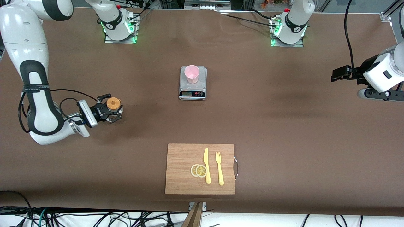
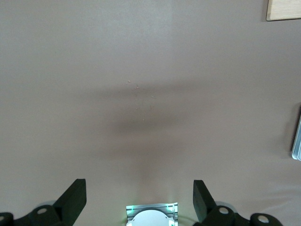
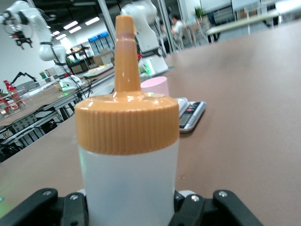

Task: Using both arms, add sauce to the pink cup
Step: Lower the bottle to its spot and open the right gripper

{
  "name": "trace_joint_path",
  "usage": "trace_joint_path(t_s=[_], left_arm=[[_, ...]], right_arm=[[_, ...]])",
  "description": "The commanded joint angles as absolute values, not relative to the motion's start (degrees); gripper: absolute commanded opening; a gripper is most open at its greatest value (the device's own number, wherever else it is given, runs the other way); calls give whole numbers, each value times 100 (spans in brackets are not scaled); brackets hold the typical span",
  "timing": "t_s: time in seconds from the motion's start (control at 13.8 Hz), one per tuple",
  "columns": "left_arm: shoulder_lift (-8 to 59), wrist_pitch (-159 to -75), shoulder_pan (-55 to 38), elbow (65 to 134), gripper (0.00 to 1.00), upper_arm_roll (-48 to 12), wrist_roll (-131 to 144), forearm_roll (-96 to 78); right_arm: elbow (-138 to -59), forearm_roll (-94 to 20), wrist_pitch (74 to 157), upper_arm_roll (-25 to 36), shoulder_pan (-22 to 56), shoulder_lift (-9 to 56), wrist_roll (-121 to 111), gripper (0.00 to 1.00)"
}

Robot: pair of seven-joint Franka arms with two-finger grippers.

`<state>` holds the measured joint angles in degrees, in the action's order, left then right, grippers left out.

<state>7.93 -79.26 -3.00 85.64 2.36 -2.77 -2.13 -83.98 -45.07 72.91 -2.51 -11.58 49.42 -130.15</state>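
Observation:
The pink cup point(image 1: 192, 74) stands on a small kitchen scale point(image 1: 193, 91) in the middle of the table. My right gripper point(image 1: 114, 109) is shut on the squeeze bottle point(image 1: 113, 103), which is upright with its orange nozzle cap on top, toward the right arm's end of the table. In the right wrist view the bottle point(image 3: 128, 155) fills the space between the jaws of the right gripper point(image 3: 129, 209), with the cup point(image 3: 155, 85) and scale point(image 3: 190, 114) farther off. My left gripper point(image 1: 337, 75) is open and empty, up over the left arm's end of the table; it also shows in the left wrist view point(image 2: 139, 190).
A wooden cutting board point(image 1: 183, 186) lies nearer the front camera than the scale, with two lemon slices point(image 1: 199, 170), a yellow knife point(image 1: 206, 165) and a yellow fork point(image 1: 219, 168) on it. The board's corner point(image 2: 283, 10) shows in the left wrist view.

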Motion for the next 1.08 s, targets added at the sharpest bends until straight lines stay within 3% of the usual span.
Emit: trace_joint_path(t_s=[0.0,0.51,0.58,0.65,0.72,1.01], left_arm=[[853,-7910,-272,8429,100,202,-413,-123],[853,-7910,-281,8420,100,202,-413,-123],[853,-7910,-290,8429,100,202,-413,-123],[853,-7910,-290,8420,100,202,-413,-123],[853,-7910,-290,8420,100,202,-413,-123],[853,-7910,-290,8429,100,202,-413,-123]], right_arm=[[-8464,-4676,6848,-343,-1555,5202,-13770,0],[-8464,-4676,6811,-343,-1749,5660,-14335,0],[-8464,-4676,6812,-343,-1749,5669,-14326,21],[-8464,-4676,6829,-343,-1749,5669,-14317,65],[-8455,-4676,6829,-343,-1749,5704,-14309,100],[-8385,-4562,6803,-316,-1846,5722,-14238,100]])
